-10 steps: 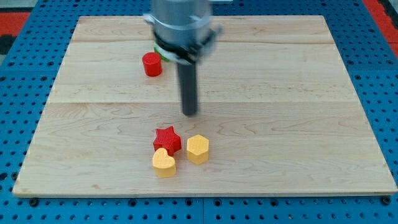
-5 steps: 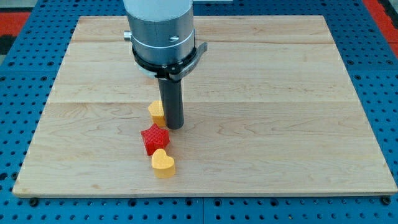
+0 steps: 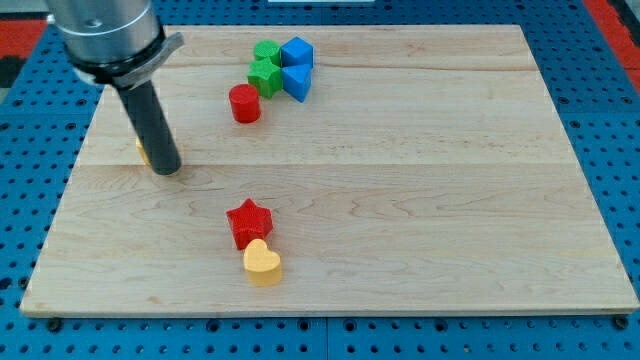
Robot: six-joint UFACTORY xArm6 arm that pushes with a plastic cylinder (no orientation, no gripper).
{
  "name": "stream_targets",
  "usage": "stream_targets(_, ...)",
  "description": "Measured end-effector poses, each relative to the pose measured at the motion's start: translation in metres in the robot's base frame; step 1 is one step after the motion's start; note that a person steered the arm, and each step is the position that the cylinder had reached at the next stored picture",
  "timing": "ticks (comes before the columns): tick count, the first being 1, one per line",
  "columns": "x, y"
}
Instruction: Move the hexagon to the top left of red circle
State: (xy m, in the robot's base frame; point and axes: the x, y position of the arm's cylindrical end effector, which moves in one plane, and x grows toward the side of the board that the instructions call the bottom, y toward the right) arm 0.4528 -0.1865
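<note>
My tip (image 3: 166, 169) rests on the board at the view's left. The yellow hexagon (image 3: 142, 151) is almost wholly hidden behind the rod; only a sliver shows at its left side, touching it. The red circle (image 3: 244, 103) stands up and to the right of the tip, well apart. The hexagon lies to the lower left of the red circle.
Two green blocks (image 3: 265, 72) and two blue blocks (image 3: 296, 67) cluster right of the red circle near the view's top. A red star (image 3: 248, 222) and a yellow heart (image 3: 263, 262) touch each other near the view's bottom centre. The board's left edge (image 3: 70, 180) is close.
The tip has swept from the board's centre to the left and up, pushing the yellow hexagon away from the red star. The star shifted slightly left earlier. The arm no longer hides the green and blue blocks.
</note>
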Motion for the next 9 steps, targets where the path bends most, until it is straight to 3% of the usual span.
stream_targets(3, -0.035, -0.034)
stream_targets(4, -0.029, -0.062)
stream_targets(7, -0.073, 0.023)
stream_targets(9, -0.061, 0.0)
